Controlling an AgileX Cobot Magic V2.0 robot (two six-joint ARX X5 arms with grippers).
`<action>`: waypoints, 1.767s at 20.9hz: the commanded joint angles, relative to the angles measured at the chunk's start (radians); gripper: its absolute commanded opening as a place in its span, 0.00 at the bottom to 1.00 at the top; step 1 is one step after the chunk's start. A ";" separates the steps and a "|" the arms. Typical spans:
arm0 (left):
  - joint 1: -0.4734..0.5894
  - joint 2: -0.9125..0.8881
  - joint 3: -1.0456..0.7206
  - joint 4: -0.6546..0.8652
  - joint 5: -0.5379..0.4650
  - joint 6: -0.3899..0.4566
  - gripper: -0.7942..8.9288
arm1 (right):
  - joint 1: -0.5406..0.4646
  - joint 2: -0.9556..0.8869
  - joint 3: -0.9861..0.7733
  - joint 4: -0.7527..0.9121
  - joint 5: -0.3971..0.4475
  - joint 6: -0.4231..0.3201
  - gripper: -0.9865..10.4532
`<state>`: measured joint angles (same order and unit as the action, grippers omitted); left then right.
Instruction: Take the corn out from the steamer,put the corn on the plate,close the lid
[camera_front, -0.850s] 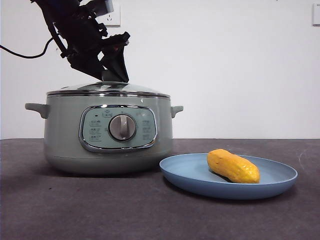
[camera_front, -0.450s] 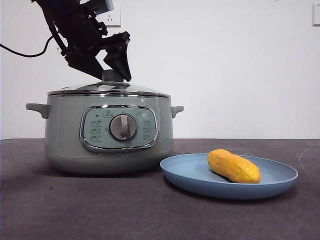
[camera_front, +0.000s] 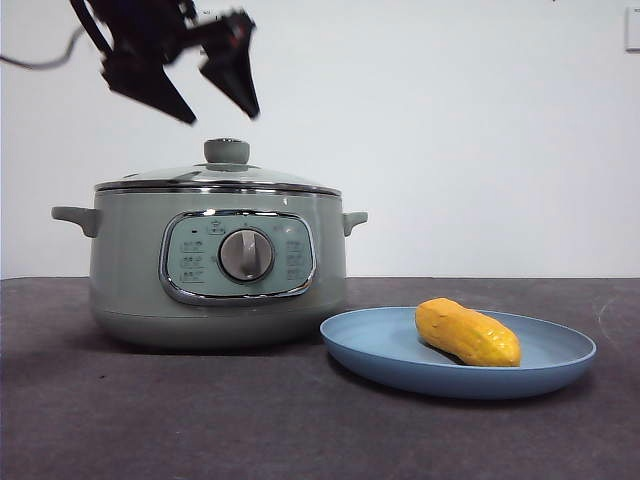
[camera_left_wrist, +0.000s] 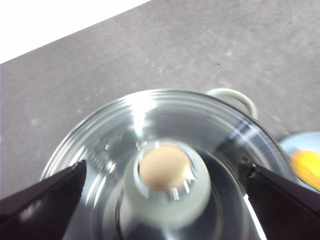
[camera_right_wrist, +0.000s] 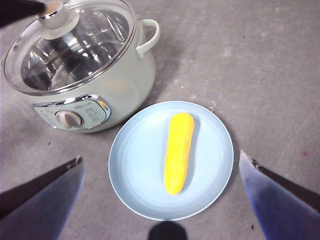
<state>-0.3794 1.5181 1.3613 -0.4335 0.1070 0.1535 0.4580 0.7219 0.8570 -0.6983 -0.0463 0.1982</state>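
Note:
The sage-green steamer (camera_front: 215, 270) stands at the left with the glass lid (camera_front: 220, 177) resting on it, knob (camera_front: 227, 152) on top. My left gripper (camera_front: 215, 108) is open and empty, hanging a little above the knob; the left wrist view shows the knob (camera_left_wrist: 166, 180) between its spread jaws, apart from both. The corn (camera_front: 467, 332) lies on the light-blue plate (camera_front: 380, 345) to the right of the steamer. The right wrist view looks down on the steamer (camera_right_wrist: 87, 75), the plate (camera_right_wrist: 135, 160) and the corn (camera_right_wrist: 178, 152). My right gripper (camera_right_wrist: 160, 172) is open and empty, high above the plate.
The dark grey table (camera_front: 200, 420) runs to a white wall behind. A steamer side handle (camera_front: 353, 220) points toward the plate. A wall socket plate (camera_front: 632, 28) sits at the top right.
My left gripper has let go of the lid's knob and risen above it with its jaws spread. The lid stays on the steamer. The corn and plate have not moved.

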 joint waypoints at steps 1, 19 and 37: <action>0.002 -0.060 0.002 -0.079 0.007 0.001 0.63 | 0.001 0.000 -0.005 0.008 -0.008 -0.025 0.58; -0.001 -0.439 0.002 -0.714 0.161 -0.030 0.63 | 0.001 0.018 -0.005 -0.129 -0.166 -0.159 0.58; 0.000 -0.441 0.002 -0.791 0.183 -0.022 0.08 | 0.001 0.018 -0.005 -0.164 -0.158 -0.153 0.09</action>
<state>-0.3798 1.0767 1.3613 -1.2324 0.2897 0.1303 0.4580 0.7387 0.8570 -0.8650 -0.2070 0.0441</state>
